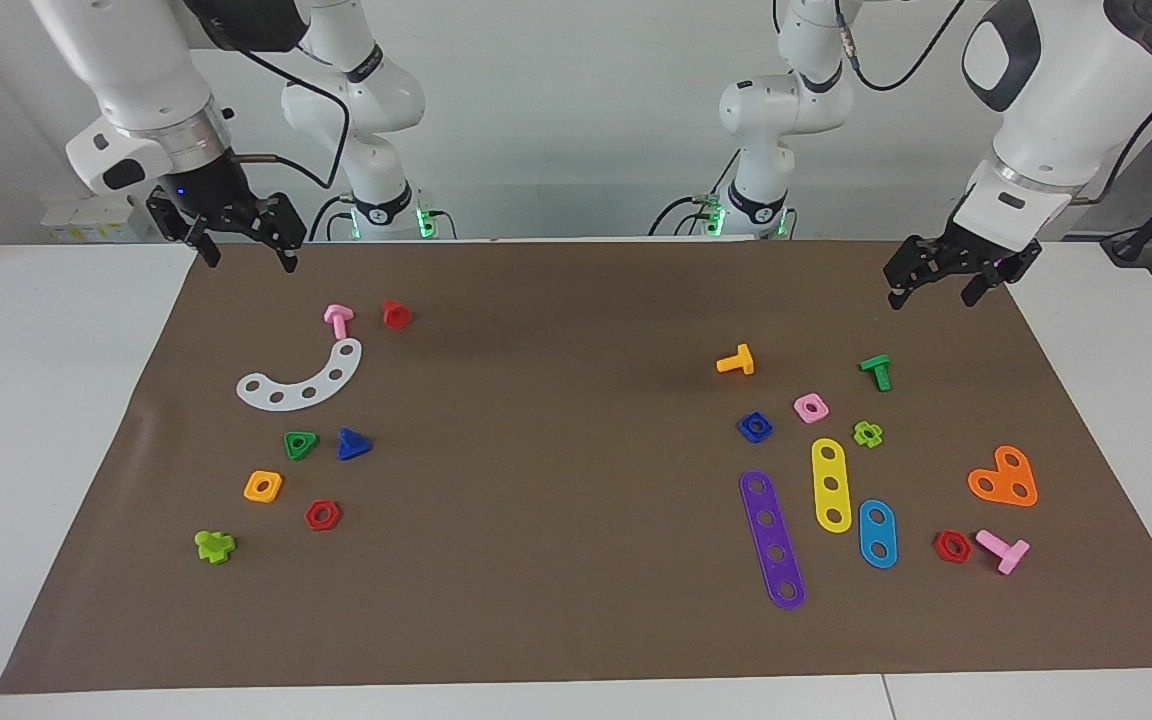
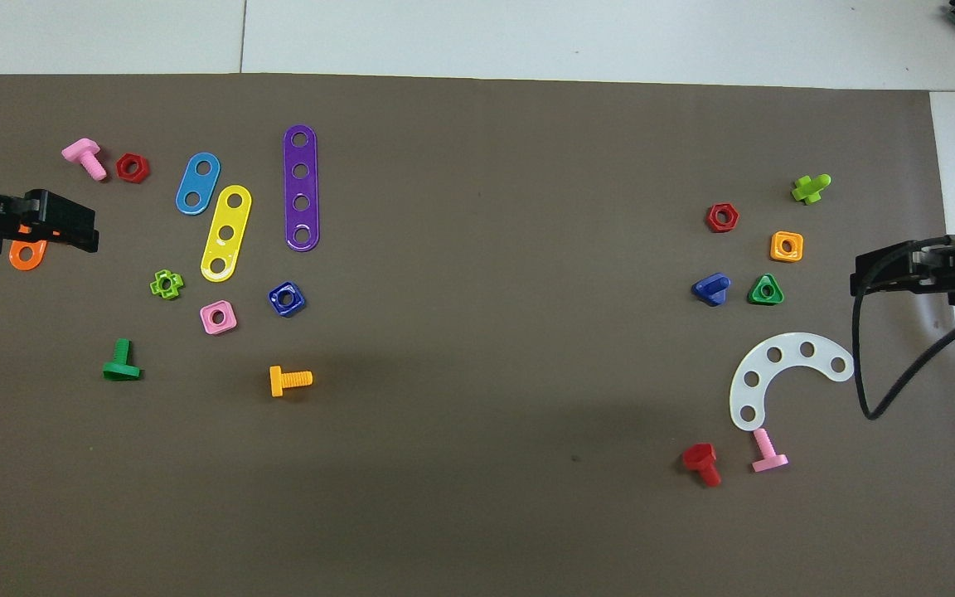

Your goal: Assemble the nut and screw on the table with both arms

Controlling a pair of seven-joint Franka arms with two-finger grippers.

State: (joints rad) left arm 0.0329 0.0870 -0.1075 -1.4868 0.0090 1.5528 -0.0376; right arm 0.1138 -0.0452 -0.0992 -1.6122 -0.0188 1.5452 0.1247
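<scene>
A small dark-blue nut (image 1: 755, 427) lies flat on the brown mat of the table (image 1: 556, 620) toward the left arm's end, its round hole facing up, just beside a pink square nut (image 1: 811, 407) and near the upper end of a purple strip (image 1: 772, 540). Its partner, the dark-blue screw (image 1: 353, 444), lies well apart toward the right arm's end, resting on its flat triangular head and tipped so the stubby shaft points out sideways, beside a green triangular nut (image 1: 300, 444). Both pieces look like light, rigid, glossy plastic, likely to skid or pop loose under a careless pinch; the nut seems best taken across two flat outer sides, leaving the hole free, and the screw by its head, leaving the shaft clear for threading. The left gripper (image 1: 936, 282) hangs in the air over the left arm's end of the mat, fingers spread wide and empty, with a lime-green nut lying between it and the dark-blue nut. The right gripper (image 1: 244, 240) hovers likewise, open and holding nothing, over the right arm's end of the mat, level with an orange square nut and the green triangular nut. Neither piece has been touched, so assembly looks yet to begin.
</scene>
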